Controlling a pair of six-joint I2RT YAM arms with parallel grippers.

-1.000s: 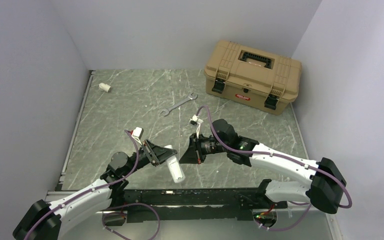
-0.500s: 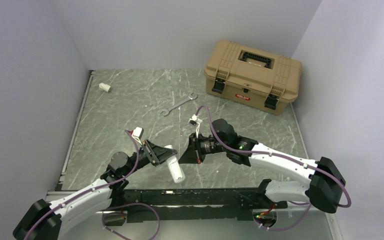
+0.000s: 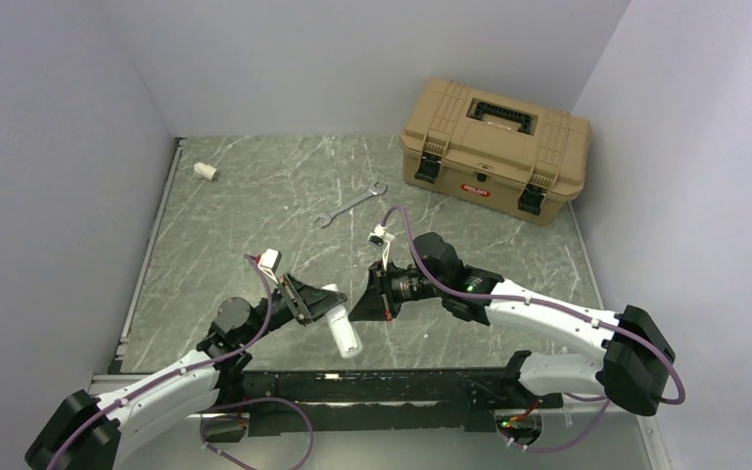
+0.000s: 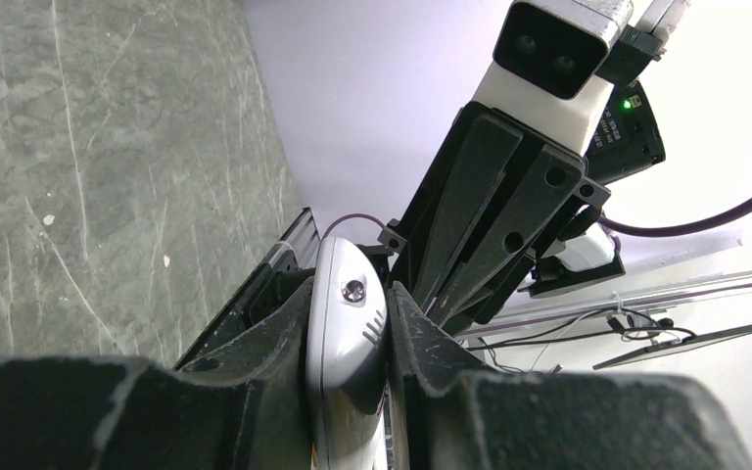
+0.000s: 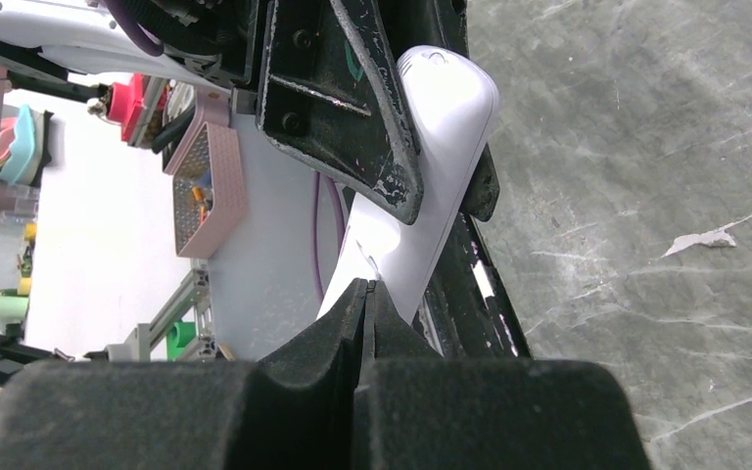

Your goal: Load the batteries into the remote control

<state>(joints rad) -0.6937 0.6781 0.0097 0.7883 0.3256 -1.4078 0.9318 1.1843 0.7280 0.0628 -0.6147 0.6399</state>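
A small white tube stub (image 3: 206, 171) lies on the table (image 3: 225, 245), far back on the left, close to the wall and well apart from everything else.

The left arm (image 3: 157, 387) reaches in from the near left corner. The left jaws are squeezed onto the remote control (image 3: 345, 331), one finger on each long side. The remote control is white and slim. It is tilted and hangs near the front edge of the table, in the middle. In the left wrist view its rounded end sticks out past the fingers (image 4: 421, 343), and a little round dot shows on that end.

Farther back, a metal wrench (image 3: 350, 205) lies flat on the table by itself.

The right arm (image 3: 539, 308) comes in from the near right corner and points toward the left arm. The right jaws are pressed tight together. Their tips are just beside the remote control, low on its side. I cannot tell if they touch it.

A tan toolbox (image 3: 494, 147) with a black handle and black latches sits at the back right of the table. Its lid is closed.
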